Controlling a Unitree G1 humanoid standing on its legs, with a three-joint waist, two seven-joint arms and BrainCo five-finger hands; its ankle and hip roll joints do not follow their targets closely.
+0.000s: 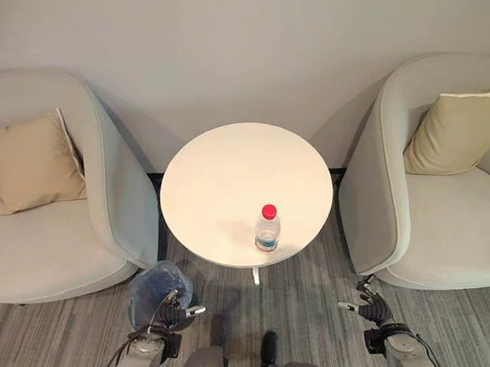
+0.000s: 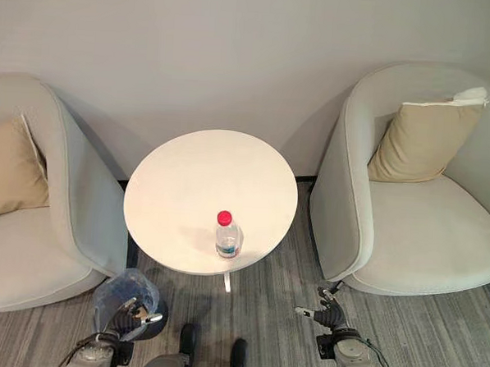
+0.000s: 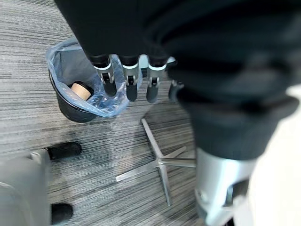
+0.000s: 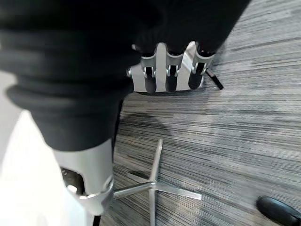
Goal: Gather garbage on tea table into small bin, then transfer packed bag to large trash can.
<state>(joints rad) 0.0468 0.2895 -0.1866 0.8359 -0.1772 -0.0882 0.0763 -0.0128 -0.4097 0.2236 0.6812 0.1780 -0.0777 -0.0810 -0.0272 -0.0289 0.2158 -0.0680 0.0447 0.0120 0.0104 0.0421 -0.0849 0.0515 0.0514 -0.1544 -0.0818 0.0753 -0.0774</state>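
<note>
The bin (image 3: 77, 106) is partly hidden behind the left hand; both hands (image 1: 171, 309) (image 1: 373, 307) are held loose, empty.

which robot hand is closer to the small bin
Left. The left robot hand hangs right at the small bin on the floor; the right robot hand is across the table base, near the right armchair.

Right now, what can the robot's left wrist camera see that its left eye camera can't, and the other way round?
The left wrist view looks down into the small bin: something round and tan lies inside its blue bag. The left eye view shows the tea table top with a red-capped bottle standing near its front edge, and two armchairs with cushions. Both views share the bin with its blue bag, the left hand with relaxed fingers, and the striped carpet.
</note>
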